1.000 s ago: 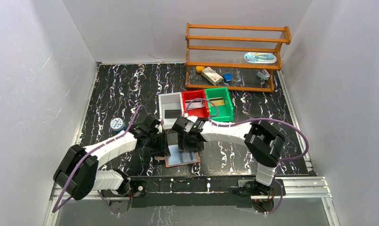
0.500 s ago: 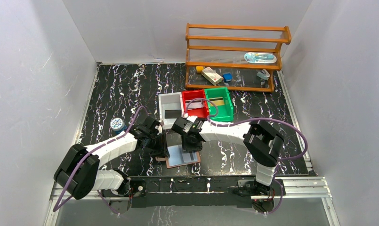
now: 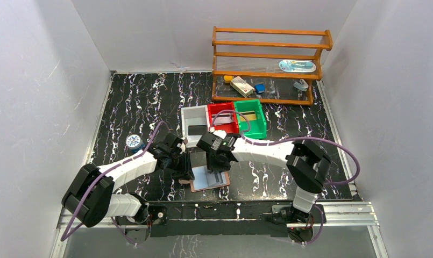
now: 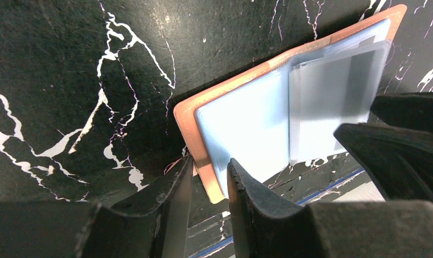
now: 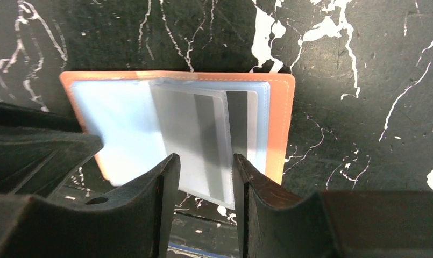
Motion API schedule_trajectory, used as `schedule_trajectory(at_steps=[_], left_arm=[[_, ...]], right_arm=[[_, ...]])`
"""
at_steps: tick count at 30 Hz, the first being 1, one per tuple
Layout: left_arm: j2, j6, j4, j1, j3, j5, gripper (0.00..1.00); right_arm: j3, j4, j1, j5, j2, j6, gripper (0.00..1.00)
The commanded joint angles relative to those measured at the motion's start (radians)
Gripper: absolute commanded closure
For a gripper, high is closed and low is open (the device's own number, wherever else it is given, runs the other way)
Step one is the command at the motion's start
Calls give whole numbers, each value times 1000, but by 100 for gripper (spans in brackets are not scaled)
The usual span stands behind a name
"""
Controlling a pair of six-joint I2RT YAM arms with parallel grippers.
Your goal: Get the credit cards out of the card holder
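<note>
The card holder (image 4: 241, 123) lay open and face up on the bench (image 3: 144, 102), blue lining showing, at the tips of both pincers. The left pincer (image 4: 208, 161) had its jaws close together on either side of the holder's near corner. The tan edge filled the narrow gap between them, so it looked to be pinching that corner and bracing the holder.

The right pincer (image 5: 205, 157) faced it from the opposite side, jaws roughly half apart. Directly ahead of its tips, and partly hidden under one of its fingers, was a pale grey credit card (image 5: 200, 134) with a darker stripe along one side. That card sat on the lining within the holder's tan border, with one edge lifted between the right pincer's fingers. In the left wrist view the card's far edge ran into the gap between the right pincer's two fingers, but whether they pressed on it could not be told.

The task seemed to be at an early stage. The holder was open and braced, no card was part-way out yet, and no pale card lay loose on the bench near either pincer. By my reading, what was left was to free the grey card and then deal with the other pockets. Whether more cards were tucked inside did not show.
</note>
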Motion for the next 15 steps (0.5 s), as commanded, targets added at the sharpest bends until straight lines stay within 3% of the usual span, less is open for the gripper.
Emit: schedule_trajectory(at_steps=[1,15], left_arm=[[2,-4,1,-7,-24,27,72],[-35,-18,-4,-6,-19,9,72]], right_arm=[[8,33,6,-5,-75,12,51],[-78,33,5,-5,-136,12,51]])
